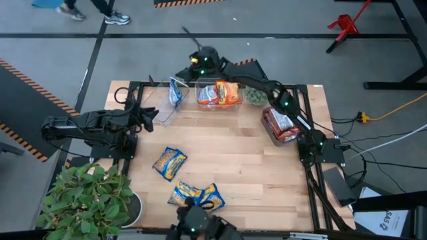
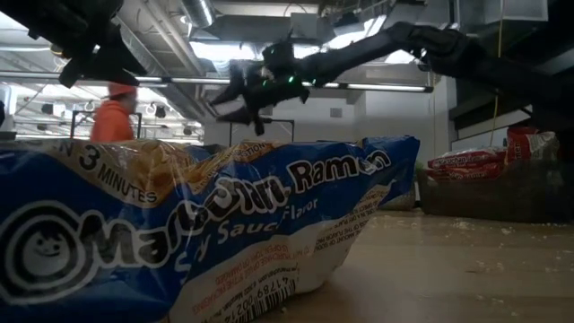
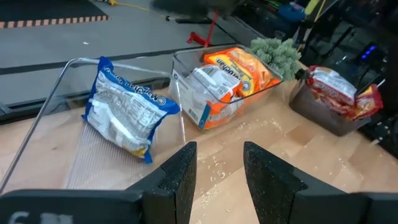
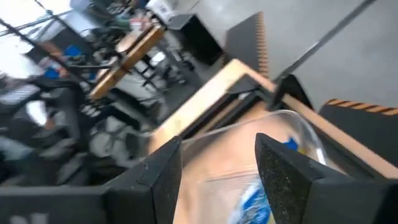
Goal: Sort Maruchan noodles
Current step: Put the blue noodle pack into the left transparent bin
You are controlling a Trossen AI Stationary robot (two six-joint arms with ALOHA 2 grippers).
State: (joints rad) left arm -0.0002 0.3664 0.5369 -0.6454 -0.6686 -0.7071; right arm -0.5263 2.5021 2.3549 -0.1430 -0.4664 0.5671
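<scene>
Table: a pale wooden table seen from above; clock directions are read on that overhead view.
Loose packets: one yellow-and-blue Maruchan packet lies at about 8 o'clock from the table's middle, long axis running 1 to 7 o'clock. A pair of yellow-and-blue packets lies near the 6 o'clock edge, long axis roughly 3 to 9 o'clock.
Left bin: a clear bin at 11 o'clock holds a blue-and-white packet, leaning on edge.
Middle bin: a clear bin at 12 o'clock holds orange packets, stacked flat.
Right bin: a bin at 2 o'clock holds red packets.
Left gripper: at 9 o'clock, fingers apart, holding nothing.
Right gripper: over the 11 o'clock bin, fingers apart, holding nothing.
</scene>
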